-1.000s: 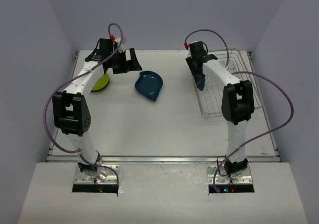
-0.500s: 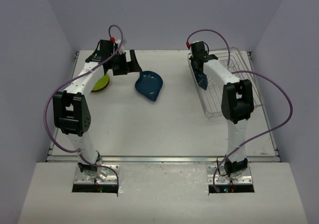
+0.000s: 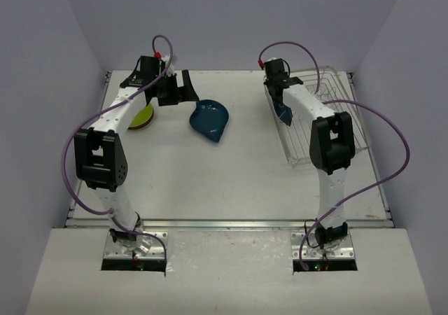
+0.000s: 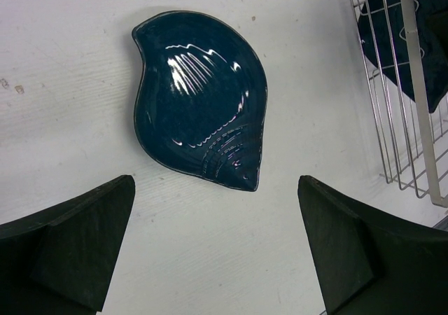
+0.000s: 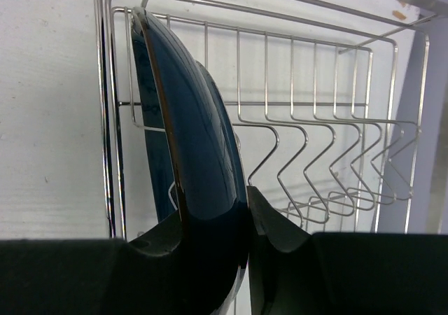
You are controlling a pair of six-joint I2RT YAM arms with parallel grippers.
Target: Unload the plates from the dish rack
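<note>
The white table (image 3: 210, 182) carries the dish rack (image 3: 299, 147) on its right side. A shell-shaped dark blue plate (image 4: 201, 98) lies flat on the table, well to the left of the rack. A lime green plate (image 3: 142, 115) lies farther left of the rack, partly hidden by the left arm. A second dark blue plate (image 5: 189, 154) stands on edge at the rack's left end, pinched at its rim by the right hand (image 5: 245, 224). The left hand (image 4: 217, 245) hovers, fingers spread, above the shell-shaped plate.

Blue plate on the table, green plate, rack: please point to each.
Blue plate on the table (image 4: 199, 98): left wrist view, its glossy middle.
Green plate (image 3: 142, 116): top view, its visible part.
Rack (image 3: 334, 84): top view, its far wall.
</note>
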